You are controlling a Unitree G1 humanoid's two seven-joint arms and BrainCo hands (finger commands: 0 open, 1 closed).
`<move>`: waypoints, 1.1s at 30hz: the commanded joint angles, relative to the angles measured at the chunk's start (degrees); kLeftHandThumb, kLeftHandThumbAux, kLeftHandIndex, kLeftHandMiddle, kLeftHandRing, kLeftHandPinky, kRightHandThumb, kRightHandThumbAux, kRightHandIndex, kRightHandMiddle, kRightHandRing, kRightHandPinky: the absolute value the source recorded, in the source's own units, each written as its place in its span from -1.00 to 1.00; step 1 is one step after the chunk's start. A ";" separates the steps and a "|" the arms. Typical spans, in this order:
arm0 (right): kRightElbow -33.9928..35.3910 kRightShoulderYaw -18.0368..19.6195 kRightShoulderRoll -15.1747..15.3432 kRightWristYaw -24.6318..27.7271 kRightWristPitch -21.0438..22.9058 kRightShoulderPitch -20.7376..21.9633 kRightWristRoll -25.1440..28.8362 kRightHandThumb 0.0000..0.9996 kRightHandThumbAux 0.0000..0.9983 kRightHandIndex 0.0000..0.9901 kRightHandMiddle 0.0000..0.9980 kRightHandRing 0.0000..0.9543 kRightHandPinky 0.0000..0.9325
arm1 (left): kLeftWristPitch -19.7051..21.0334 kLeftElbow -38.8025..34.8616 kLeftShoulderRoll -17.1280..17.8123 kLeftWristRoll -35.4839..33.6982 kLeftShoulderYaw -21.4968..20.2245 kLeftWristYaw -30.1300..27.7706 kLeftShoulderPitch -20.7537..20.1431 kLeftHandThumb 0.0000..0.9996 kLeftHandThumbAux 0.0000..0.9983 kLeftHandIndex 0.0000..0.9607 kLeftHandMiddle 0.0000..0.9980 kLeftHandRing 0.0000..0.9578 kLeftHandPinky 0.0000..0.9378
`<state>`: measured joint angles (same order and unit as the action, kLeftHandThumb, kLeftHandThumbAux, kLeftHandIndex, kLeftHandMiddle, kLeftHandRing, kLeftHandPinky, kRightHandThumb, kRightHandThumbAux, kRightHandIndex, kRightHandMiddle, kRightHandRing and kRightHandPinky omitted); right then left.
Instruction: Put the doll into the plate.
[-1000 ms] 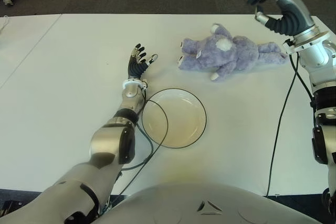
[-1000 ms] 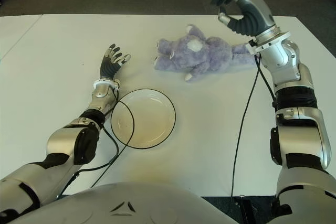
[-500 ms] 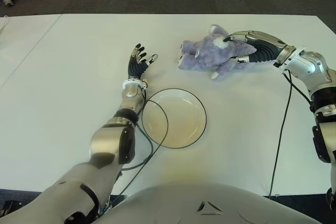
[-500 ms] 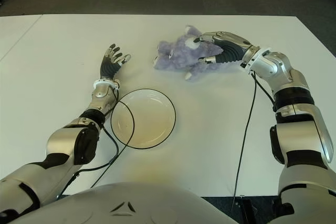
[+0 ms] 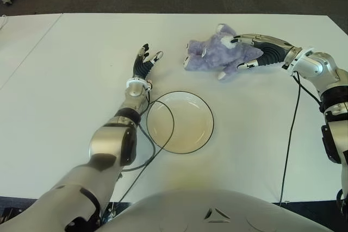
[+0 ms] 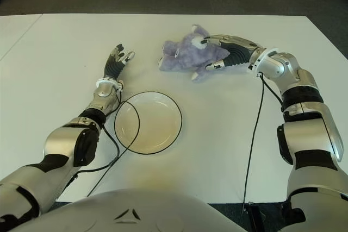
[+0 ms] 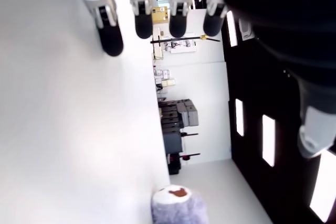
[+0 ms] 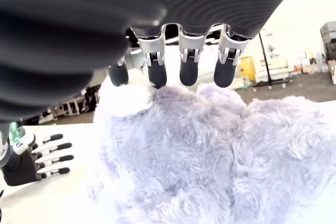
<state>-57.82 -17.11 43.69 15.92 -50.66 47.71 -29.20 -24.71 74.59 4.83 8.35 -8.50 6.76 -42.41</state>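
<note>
**Right hand over the plush doll, plate empty**

Across the far half of the white table (image 5: pixel 65 107), my right hand (image 5: pixel 255 52) reaches in from the right and lies over the purple plush doll (image 5: pixel 215 55). Its fingers (image 8: pixel 189 69) stretch long over the top of the fur, their tips near the doll's middle, while the thumb shows low on the near side of the body. From the wrist view the four fingertips sit just above or against the pile; I cannot tell whether they press into it. They are extended, not curled tight, so I read the hand as draped around the doll and not clamped on it. The doll lies on its side on the tabletop, head pointing toward my right, well apart from the plate.

Nearer to me and to the left of the doll sits the round white plate (image 5: pixel 204 134) with a dark rim, holding nothing. A black cable (image 5: pixel 157 150) loops across its left edge and runs back along my left forearm.

My left hand (image 5: pixel 144 66) shows beside the plate's far left, fingers straight and slightly spread, grasping nothing. Another black cable (image 5: pixel 291 129) trails down the table below my right wrist
</note>
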 commanded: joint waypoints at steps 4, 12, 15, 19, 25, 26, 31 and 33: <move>-1.20 -0.86 -1.23 -0.94 0.75 0.00 -0.83 -0.73 -0.28 -1.00 -1.00 -1.00 -1.00 | 1.53 2.20 2.31 3.26 3.37 0.14 -2.37 -1.00 -0.03 -1.00 -1.00 -1.00 -1.00; -1.41 -1.26 -1.54 -4.71 0.46 -0.51 -2.20 -0.75 -0.26 -1.00 -1.00 -1.00 -1.00 | 3.23 1.92 4.81 4.83 5.72 -1.91 -9.58 -1.00 0.31 -1.00 -1.00 -1.00 -1.00; -1.53 -1.16 -1.76 -6.04 0.72 -0.67 -2.36 -0.75 -0.23 -1.00 -1.00 -1.00 -1.00 | 2.77 1.71 5.52 5.45 6.79 -2.74 -11.48 -1.00 0.45 -1.00 -1.00 -1.00 -1.00; -1.66 -0.79 -1.87 -6.56 0.80 -0.69 -1.71 -0.71 -0.18 -1.00 -1.00 -1.00 -1.00 | 1.36 1.55 6.54 6.86 8.70 -3.24 -12.81 -1.00 0.52 -1.00 -1.00 -1.00 -1.00; -1.52 -0.37 -1.99 -7.38 0.63 -0.79 -1.21 -0.64 -0.11 -1.00 -1.00 -1.00 -1.00 | 0.22 1.56 7.90 8.36 11.13 -4.69 -14.31 -1.00 0.56 -1.00 -1.00 -1.00 -1.00; -1.52 -0.20 -1.95 -7.41 0.42 -0.82 -0.97 -0.63 -0.10 -1.00 -1.00 -1.00 -1.00 | 0.08 1.52 8.14 9.01 11.93 -4.93 -14.72 -1.00 0.57 -1.00 -1.00 -1.00 -1.00; -1.31 0.09 -1.77 -7.66 0.01 -0.94 -0.56 -0.61 -0.09 -1.00 -1.00 -1.00 -1.00 | -0.50 1.35 9.50 12.26 15.66 -5.47 -16.31 -1.00 0.58 -1.00 -1.00 -1.00 -1.00; -1.12 0.15 -1.74 -7.72 -0.04 -0.99 -0.52 -0.60 -0.08 -1.00 -1.00 -1.00 -1.00 | -0.65 1.34 10.06 13.20 16.79 -5.65 -16.72 -1.00 0.57 -1.00 -1.00 -1.00 -1.00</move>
<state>-58.86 -17.06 42.23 8.37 -50.51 47.59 -30.00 -25.05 75.50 13.57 19.26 6.11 2.20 -57.77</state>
